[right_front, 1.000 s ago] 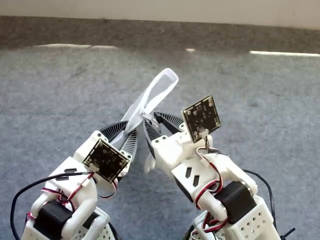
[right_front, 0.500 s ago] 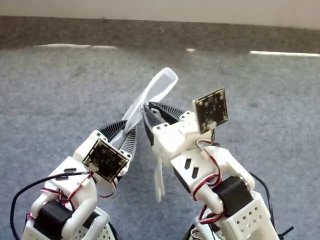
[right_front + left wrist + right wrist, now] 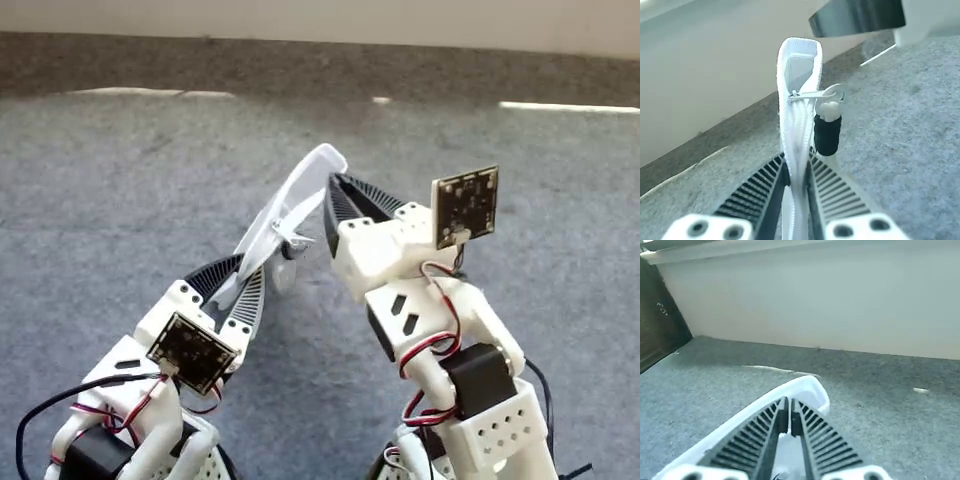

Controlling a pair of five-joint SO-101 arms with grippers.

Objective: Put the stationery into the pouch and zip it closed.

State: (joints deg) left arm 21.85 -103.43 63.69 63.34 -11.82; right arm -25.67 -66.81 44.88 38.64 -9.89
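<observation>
A clear white-edged pouch (image 3: 292, 198) is held up off the table, slanting away from the arms. My left gripper (image 3: 243, 275) is shut on its lower part; in the left wrist view the ribbed fingers (image 3: 765, 190) clamp the pouch (image 3: 799, 65) edge-on. A metal zipper pull (image 3: 816, 94) sticks out sideways partway up, and a short black cylinder with a white tip (image 3: 827, 134) hangs beside it. My right gripper (image 3: 330, 184) is shut, its tips beside the pouch's upper end. In the right wrist view the pouch's rounded end (image 3: 810, 386) lies just behind the shut gripper (image 3: 790, 402).
Grey carpet-like table surface (image 3: 520, 200) stretches all around, with a pale wall (image 3: 840, 300) along the far edge. A dark panel (image 3: 655, 325) stands at one side in the right wrist view. Cables hang near both arm bases.
My right gripper has moved from the zipper pull up along the pouch to its upper end. The left arm has drawn back slightly, still holding the pouch.
</observation>
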